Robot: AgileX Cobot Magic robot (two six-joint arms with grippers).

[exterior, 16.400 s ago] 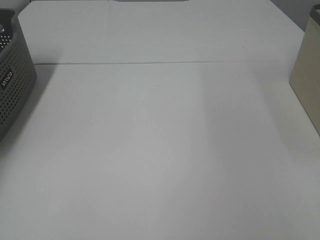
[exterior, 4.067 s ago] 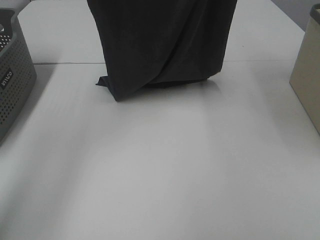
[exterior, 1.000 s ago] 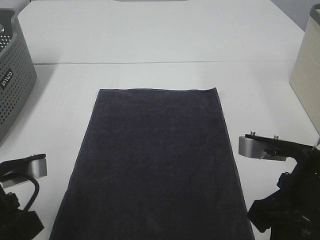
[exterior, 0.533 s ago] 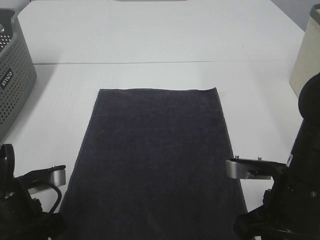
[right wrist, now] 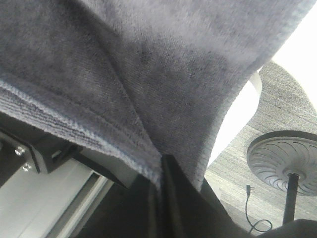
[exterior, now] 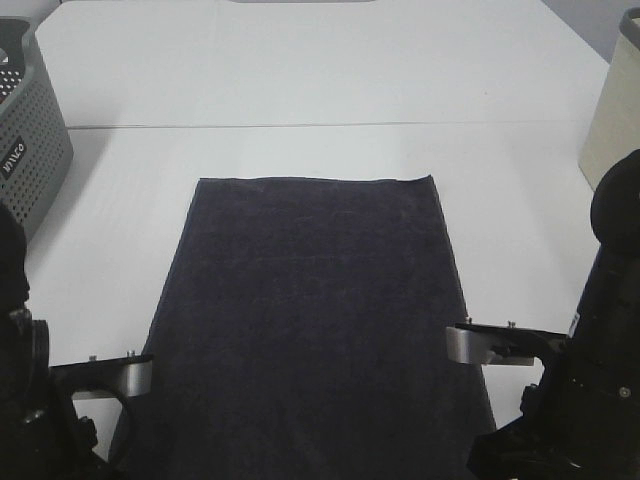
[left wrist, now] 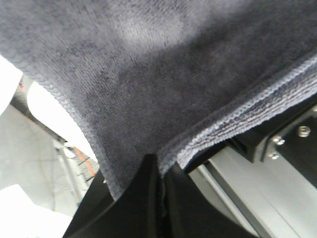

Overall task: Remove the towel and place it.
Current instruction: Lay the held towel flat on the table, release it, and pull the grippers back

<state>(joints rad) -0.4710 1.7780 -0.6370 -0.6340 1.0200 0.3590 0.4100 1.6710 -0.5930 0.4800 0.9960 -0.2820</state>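
Note:
The towel (exterior: pixel 315 310) is dark charcoal terry cloth and lies flat lengthwise on the white table (exterior: pixel 300 80), its near end reaching the front edge. My left arm (exterior: pixel 40 420) is at its near left corner and my right arm (exterior: pixel 585 400) at its near right corner. In the left wrist view my left gripper (left wrist: pixel 159 173) is shut on the towel's hemmed edge (left wrist: pixel 233 119). In the right wrist view my right gripper (right wrist: pixel 161 173) is shut on the towel's hem (right wrist: pixel 74 124). The fingertips are hidden in the high view.
A grey perforated basket (exterior: pixel 25 130) stands at the table's left edge. A beige box (exterior: pixel 612 120) stands at the right edge. A seam (exterior: pixel 300 125) crosses the table beyond the towel. A chair base (right wrist: pixel 285 163) shows on the floor below.
Both arms have moved in toward the towel's near corners and lower in view. The towel, held up earlier, has stayed spread flat on the table over the last second.

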